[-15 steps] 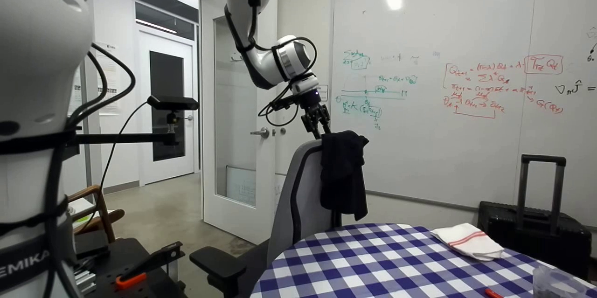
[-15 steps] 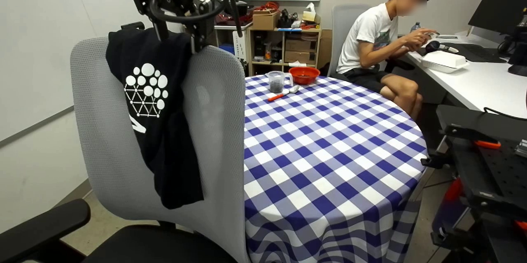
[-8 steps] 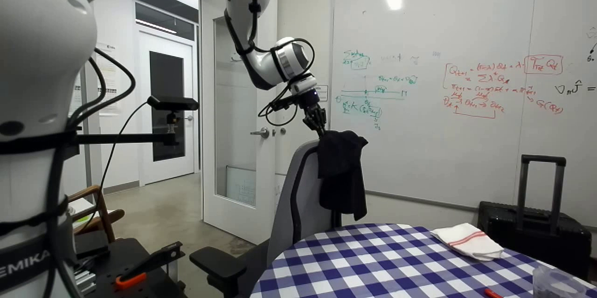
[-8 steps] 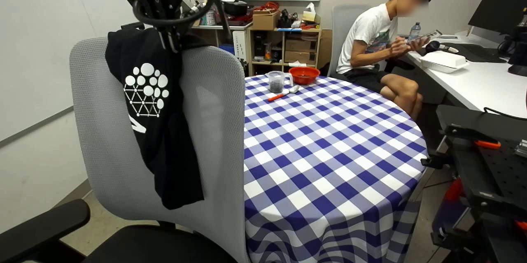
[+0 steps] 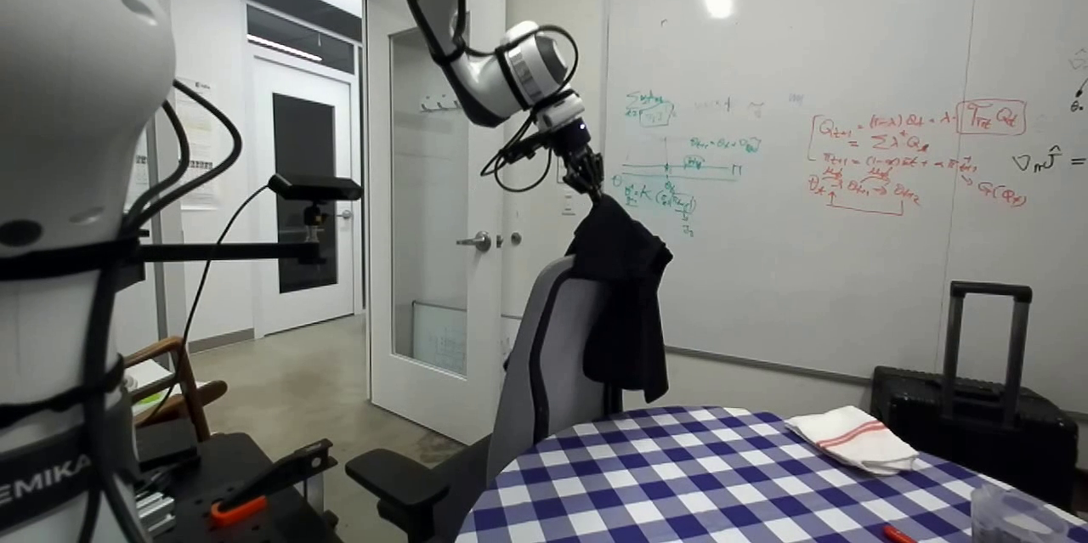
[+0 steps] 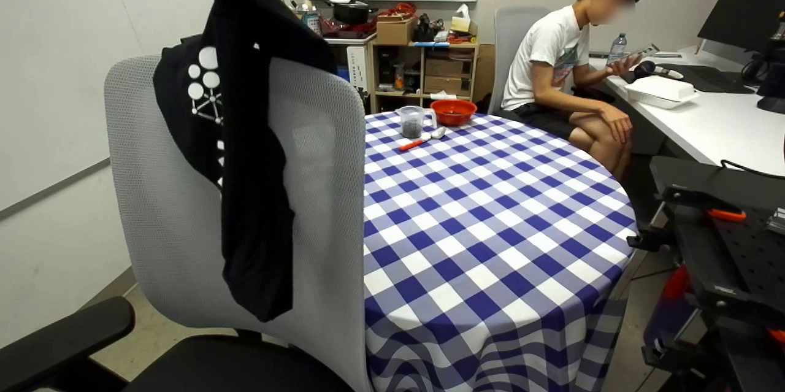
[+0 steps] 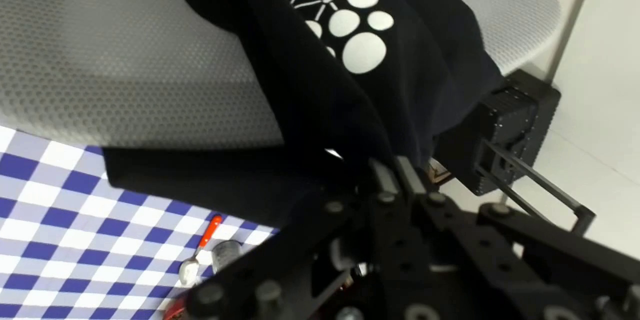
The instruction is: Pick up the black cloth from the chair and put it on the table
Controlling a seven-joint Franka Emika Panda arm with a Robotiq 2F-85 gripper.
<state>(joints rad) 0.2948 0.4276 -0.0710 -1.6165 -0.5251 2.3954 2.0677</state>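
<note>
The black cloth [image 5: 625,305] with a white dot-and-line print hangs over the top of the grey backrest of the chair [image 6: 325,226]. Part of it is drawn up into a peak above the backrest, and my gripper [image 5: 597,195] is shut on that peak. In the wrist view the two fingertips of my gripper [image 7: 392,172] stand close together with dark fabric pinched at them. The rest of the cloth [image 6: 254,196] still drapes down the backrest on both sides. The table [image 6: 490,214], with its blue-and-white checked cover, stands beside the chair.
On the table are a white towel with red stripes [image 5: 850,439], a red-handled spoon [image 6: 423,139], a clear measuring cup [image 6: 411,123] and a red bowl [image 6: 454,111]. A black suitcase [image 5: 977,432] stands behind it. A seated person [image 6: 561,61] is at the desk.
The gripper has shut on the cloth at the top of the backrest and then risen. It has pulled a fold of the cloth upward, and the white print is now partly folded away.
</note>
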